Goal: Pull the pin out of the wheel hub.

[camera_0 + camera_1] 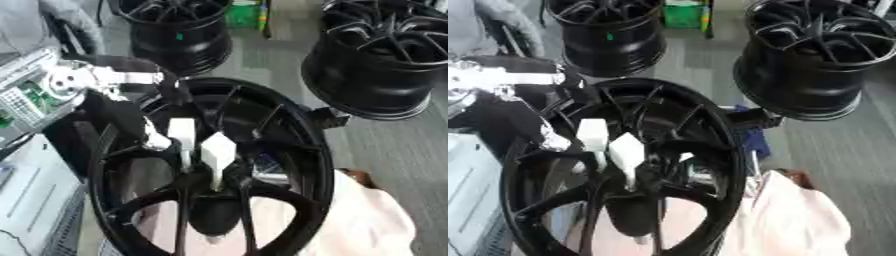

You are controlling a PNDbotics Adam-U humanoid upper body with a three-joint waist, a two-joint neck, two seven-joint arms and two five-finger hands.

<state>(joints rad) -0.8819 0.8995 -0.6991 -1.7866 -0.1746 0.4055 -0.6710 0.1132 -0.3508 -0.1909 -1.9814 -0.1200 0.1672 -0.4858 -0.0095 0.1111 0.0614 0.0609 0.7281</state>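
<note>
A large black wheel hub (302, 165) lies tilted in front of me, spokes up. Two white pins stand near its centre. The left pin (181, 132) has a blocky white head on a thin stem, and the right pin (219, 151) stands slightly lower. My left arm comes in from the upper left, over the rim. My left hand (131, 120) is dark and reaches down inside the wheel, ending right beside the left pin's head. I cannot make out whether it holds the pin. My right hand shows in neither view.
Two more black wheels stand behind, one at top centre (179, 35) and one at top right (385, 60). A green box (682, 14) sits between them. Grey equipment (26, 100) is on the left. A pale pink cloth (372, 220) lies at lower right.
</note>
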